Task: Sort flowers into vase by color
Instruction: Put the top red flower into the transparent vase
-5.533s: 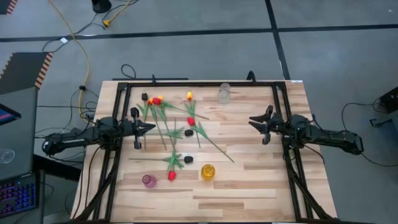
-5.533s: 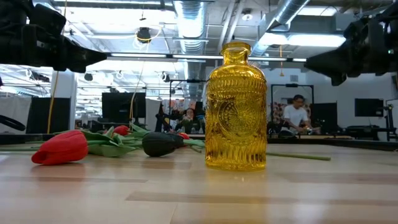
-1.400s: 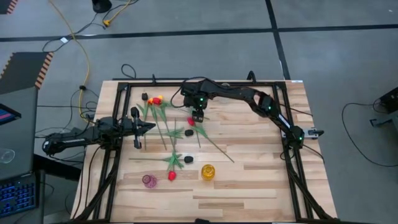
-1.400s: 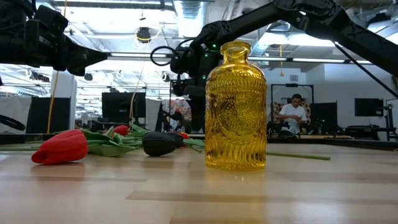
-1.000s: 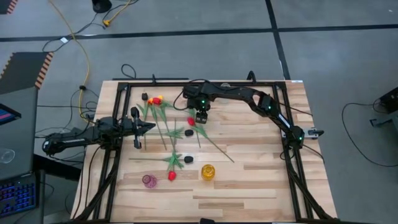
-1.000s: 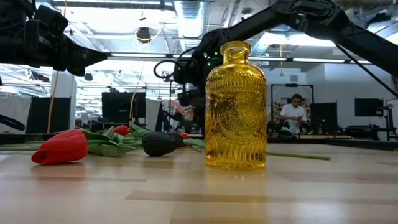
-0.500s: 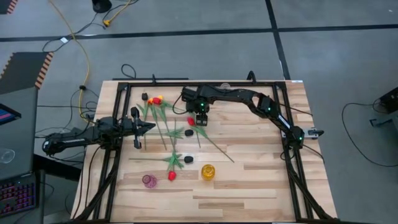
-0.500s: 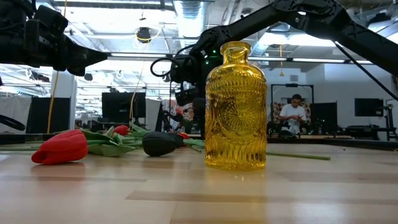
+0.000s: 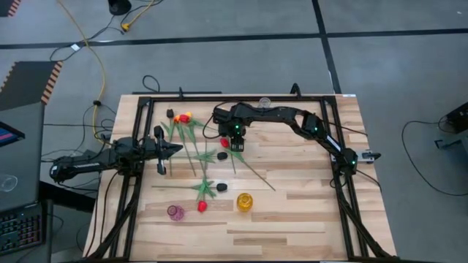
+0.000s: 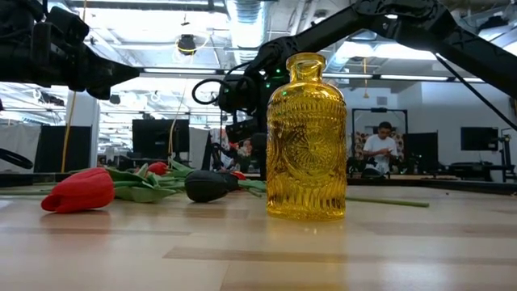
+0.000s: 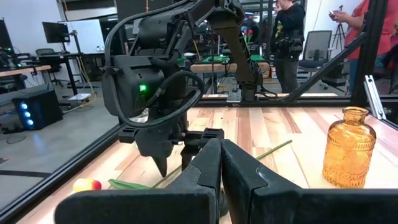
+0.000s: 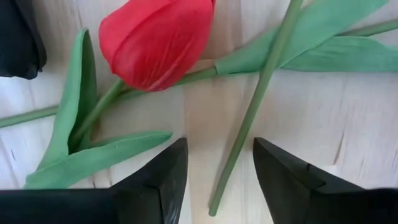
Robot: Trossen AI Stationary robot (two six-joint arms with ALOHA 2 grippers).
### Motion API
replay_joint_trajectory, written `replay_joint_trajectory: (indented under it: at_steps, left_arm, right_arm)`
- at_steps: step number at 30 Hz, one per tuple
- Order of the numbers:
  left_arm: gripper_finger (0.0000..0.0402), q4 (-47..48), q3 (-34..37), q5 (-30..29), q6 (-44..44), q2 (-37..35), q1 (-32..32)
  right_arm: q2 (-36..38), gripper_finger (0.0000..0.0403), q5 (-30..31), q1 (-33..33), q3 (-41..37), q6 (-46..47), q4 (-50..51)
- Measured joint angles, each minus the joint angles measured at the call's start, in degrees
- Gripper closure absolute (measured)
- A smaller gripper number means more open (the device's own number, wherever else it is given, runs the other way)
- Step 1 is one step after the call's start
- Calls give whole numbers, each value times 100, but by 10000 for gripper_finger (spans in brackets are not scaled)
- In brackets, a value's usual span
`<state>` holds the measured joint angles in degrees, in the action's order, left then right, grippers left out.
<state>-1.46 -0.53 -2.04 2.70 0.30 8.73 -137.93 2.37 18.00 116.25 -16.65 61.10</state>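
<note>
Right claw (image 9: pixel 235 144) over the flowers on the wooden bench (image 9: pixel 307 197).
Its fingers spread above a red-headed, green-stemmed artificial tulip (image 12: pixel 158 38); left claw (image 9: pixel 172 149) pressed together, waiting at the bench's left.

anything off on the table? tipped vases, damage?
Nothing stands out. Yellow vase, pink vase and clear vase stand upright; the flowers lie loose, unsorted. Right pincer is open over a red tulip; left pincer waits shut.

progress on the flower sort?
Done: nothing; the yellow glass vase and small pink vase look empty. In hand: right hand open, low over a red tulip, not gripping. Left: every flower. Left hand waits shut at the table's left side.
</note>
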Motion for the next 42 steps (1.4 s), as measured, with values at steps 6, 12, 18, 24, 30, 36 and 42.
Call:
replay_joint_trajectory:
  at_steps: [6, 12, 18, 24, 30, 36, 42]
  left_arm:
    - [401, 0, 2, 0, 0, 0, 0]
    - [401, 1, 2, -1, 0, 0, 0]
    - [401, -2, 0, -2, 2, 0, -1]
    - [401, -2, 2, -2, 2, 0, 0]
    - [401, -2, 1, -5, 2, 0, 1]
    - [401, -18, 2, -127, -44, -1, 1]
    - [401, -297, 1, -496, -50, -2, 1]
  right_arm:
    - [-2, 229, 2, 2, 0, -39, 22]
    - [-7, 301, 18, 22, 0, -36, 15]
    - [-11, 378, 59, 52, 0, 71, 4]
    - [-11, 383, 63, 52, 2, 74, 42]
    - [-6, 387, 64, 52, 97, 160, 281]
    - [11, 387, 108, 70, 397, 165, 525]
    - [177, 387, 92, 61, 544, 154, 643]
